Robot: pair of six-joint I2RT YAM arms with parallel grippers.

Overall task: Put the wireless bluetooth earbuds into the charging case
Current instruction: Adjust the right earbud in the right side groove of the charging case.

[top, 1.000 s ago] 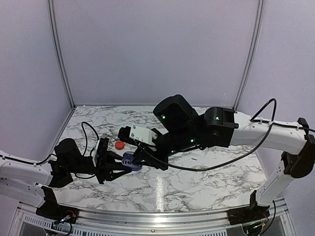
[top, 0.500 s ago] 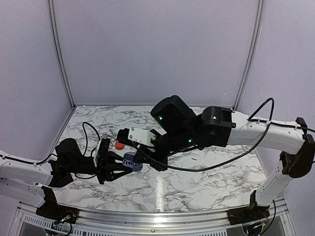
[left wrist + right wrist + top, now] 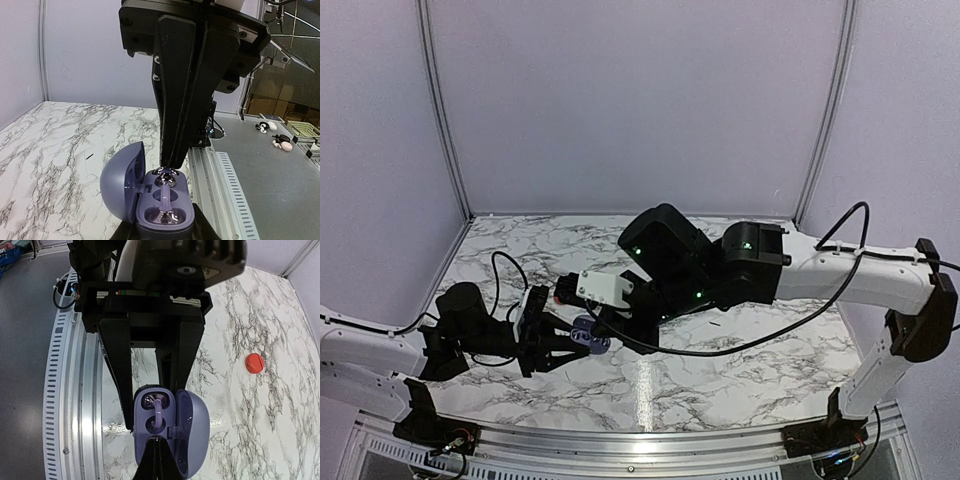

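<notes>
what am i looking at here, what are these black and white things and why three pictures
Those are two robot arms bolted to a marble table, each ending in a two-finger gripper. The wide picture comes from a fixed camera above and behind them; the other two come from a camera on each wrist. The left gripper holds an open purple charging case. One silvery earbud sits in one socket. The right gripper, fingers shut, has its tips on a second earbud in the other socket. A small red object lies loose on the table.
</notes>
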